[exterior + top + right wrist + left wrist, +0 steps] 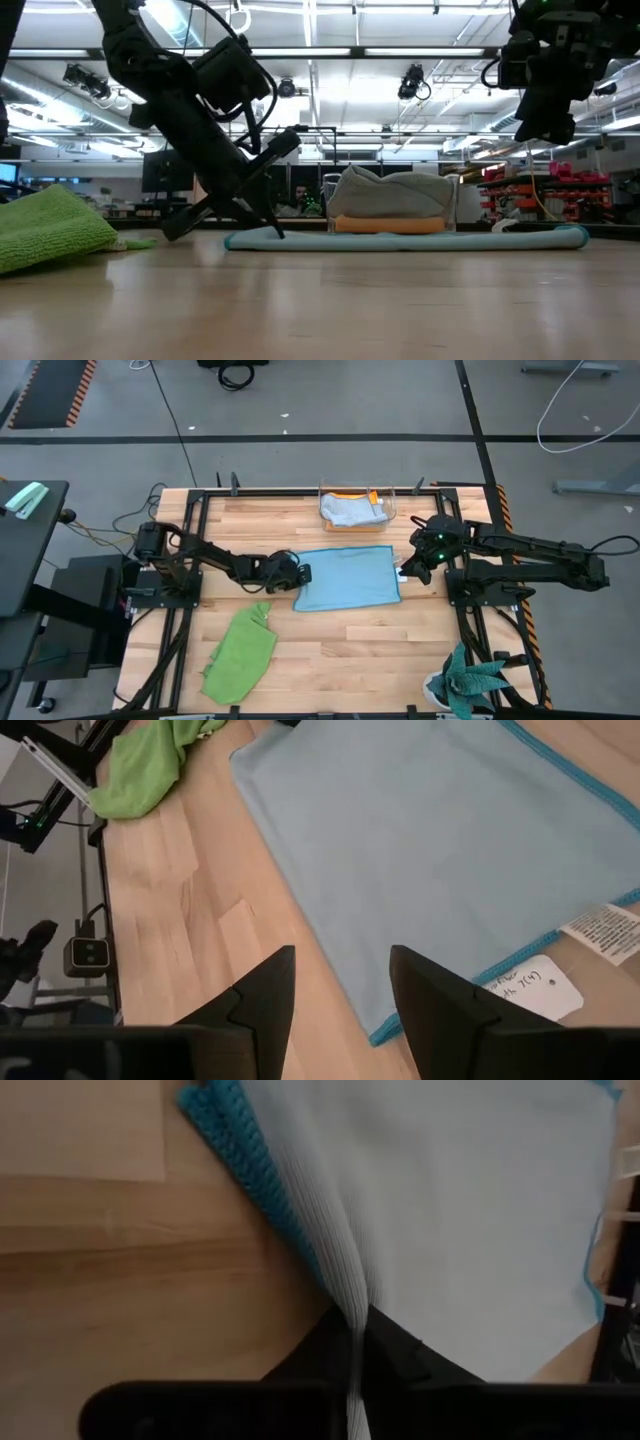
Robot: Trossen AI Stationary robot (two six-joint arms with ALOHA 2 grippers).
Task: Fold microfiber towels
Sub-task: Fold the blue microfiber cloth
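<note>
High view: the light blue towel (347, 578) is being kept flat at the middle of the counter (340, 660), its left edge pinched by the left hand (300, 574). The right hand (408, 572) is being held spread above its right edge. The lime green towel (240, 654) is lying crumpled at front left.

Low view: grey and orange-yellow towels are being contained, stacked, in the clear box (392, 205).

Left wrist view: a fold of blue cloth is being clamped between the fingers (300, 1370).

Right wrist view: the fingers (262, 995) are being held apart, gripping nothing.

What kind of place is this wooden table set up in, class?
Probably a robotics lab or workshop hall: a grey concrete floor with hazard-striped matting, loose cables, and long ceiling strip lights over equipment shelves behind the table.
</note>
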